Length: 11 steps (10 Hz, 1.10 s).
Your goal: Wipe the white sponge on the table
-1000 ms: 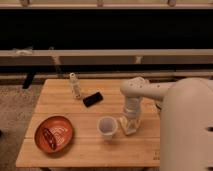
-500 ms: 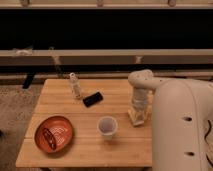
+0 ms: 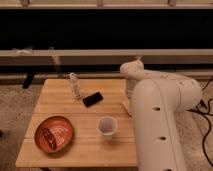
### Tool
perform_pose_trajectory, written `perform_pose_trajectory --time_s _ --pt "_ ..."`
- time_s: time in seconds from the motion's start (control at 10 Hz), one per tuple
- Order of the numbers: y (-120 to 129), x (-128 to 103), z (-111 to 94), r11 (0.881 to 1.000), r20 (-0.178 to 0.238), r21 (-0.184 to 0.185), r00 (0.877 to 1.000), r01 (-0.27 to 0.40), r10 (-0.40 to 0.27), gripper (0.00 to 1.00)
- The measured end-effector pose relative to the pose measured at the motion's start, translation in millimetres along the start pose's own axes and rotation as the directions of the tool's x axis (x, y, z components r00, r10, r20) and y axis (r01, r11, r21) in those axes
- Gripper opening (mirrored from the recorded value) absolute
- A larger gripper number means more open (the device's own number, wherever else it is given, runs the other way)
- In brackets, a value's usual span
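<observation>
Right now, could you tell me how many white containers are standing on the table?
2: the slim white bottle near the back left, and the round white cup front-centre. The arm hides the table's right edge and the gripper there.

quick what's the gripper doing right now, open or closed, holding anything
Gripper: low at the table's right edge, mostly hidden behind the arm; whether it holds the white sponge cannot be told.

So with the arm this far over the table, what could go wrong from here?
The arm hides the tool and nearly all of the white sponge at the right edge of the table, so contact cannot be checked. A wipe outward could push the sponge off that edge. A sweep toward the middle might knock the white cup or the black object.
</observation>
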Motion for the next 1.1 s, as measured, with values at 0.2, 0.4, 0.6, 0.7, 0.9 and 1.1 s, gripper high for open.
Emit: perform_pose_trajectory --time_s 0.2,0.4,0.6,0.7,0.9,1.1 --pt "29 -30 -16 0.995 0.023 0.037 0.996 0.09 -0.091 0.21" --pt "58 -49 -29 0.983 0.045 0.063 0.983 0.173 -0.176 0.39" --pt "95 -56 -37 0.957 0.061 0.085 0.957 0.277 -0.282 0.58" --pt "113 -52 -37 0.942 0.065 0.089 0.941 0.325 -0.331 0.63" --pt "141 -34 -31 0.911 0.068 0.083 0.91 0.404 -0.41 0.63" --pt "152 -13 -26 0.878 0.091 0.085 0.874 0.472 -0.478 0.63"
